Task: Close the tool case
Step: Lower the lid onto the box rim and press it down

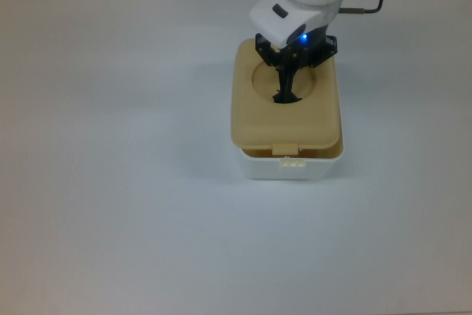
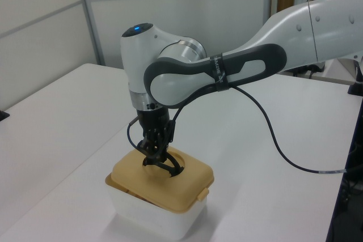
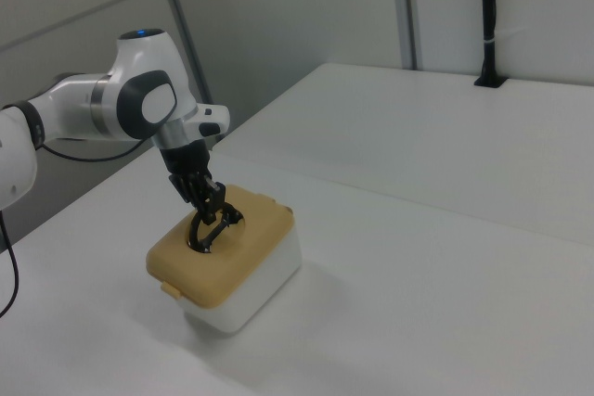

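Here, top view: white table (image 1: 110, 182) carrying the tool case, a white tub (image 1: 291, 169) under a tan lid (image 1: 285, 112), placed right of the table's centre and nearer its far edge in the top view. The lid covers almost the whole tub; only the tub's near wall and a thin sliver of interior behind the lid's front tab show, and the contents are hidden. The gripper (image 1: 286, 94) reaches down into the lid's round recess, its black fingers pinched together on the black handle (image 1: 284, 99), which is hard to separate from the fingers. The arm's white wrist hides the lid's far edge, and the arm is cut off at the top of the frame. Left view: lid (image 2: 161, 182) sits slightly askew on the tub (image 2: 153, 216), raised a little at the corner nearest the camera; the gripper (image 2: 159, 161) stands in the recess, clamped on the dark handle. A black cable (image 2: 272, 140) loops from the arm off the view's right edge. Right view: tub (image 3: 255, 289), lid (image 3: 223, 248), gripper (image 3: 206, 224) in the recess; the arm runs off the right view's left edge.
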